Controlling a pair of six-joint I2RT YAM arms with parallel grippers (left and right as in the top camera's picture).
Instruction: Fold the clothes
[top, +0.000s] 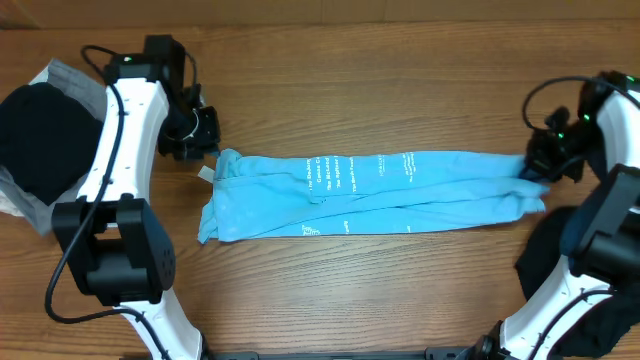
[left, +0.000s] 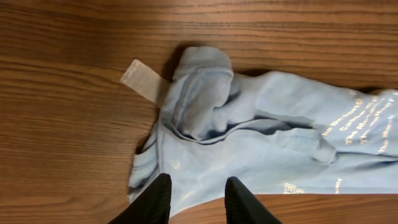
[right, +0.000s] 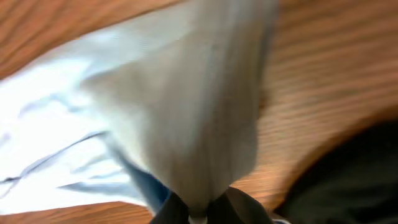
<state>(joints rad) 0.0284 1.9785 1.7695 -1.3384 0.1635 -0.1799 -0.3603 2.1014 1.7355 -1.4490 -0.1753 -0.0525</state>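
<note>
- Two arms flank a wooden table (top: 400, 60); clock bearings are read from the overhead view, with twelve at the top edge.
- T-shirt (top: 380, 190): light blue with white lettering, lying at the table's centre as a long band that runs from 9 o'clock to 3 o'clock. Its sides appear already folded inward.
- Left gripper (left: 198, 200): sits at the band's 9 o'clock end, near the collar and a white tag (left: 143, 79). Its fingers (left: 155, 200) stand apart above the cloth, holding nothing.
- Right gripper (right: 198, 210): sits at the 3 o'clock end, clenched on the T-shirt's end, and the cloth rises bunched from between its tips.
- Black garment (top: 35, 125): heaped at 9 o'clock, beyond the left arm and well apart from the shirt. Its state of folding cannot be read.
- Dark cloth (top: 552, 245): lies at 4 o'clock, partly beneath the right arm.
- Progress, as a judgement: the lengthwise folds look finished, so the shirt seems about midway.
- Remaining, as a judgement: the crosswise fold, bringing one end over toward the other, then perhaps the dark pieces.
</note>
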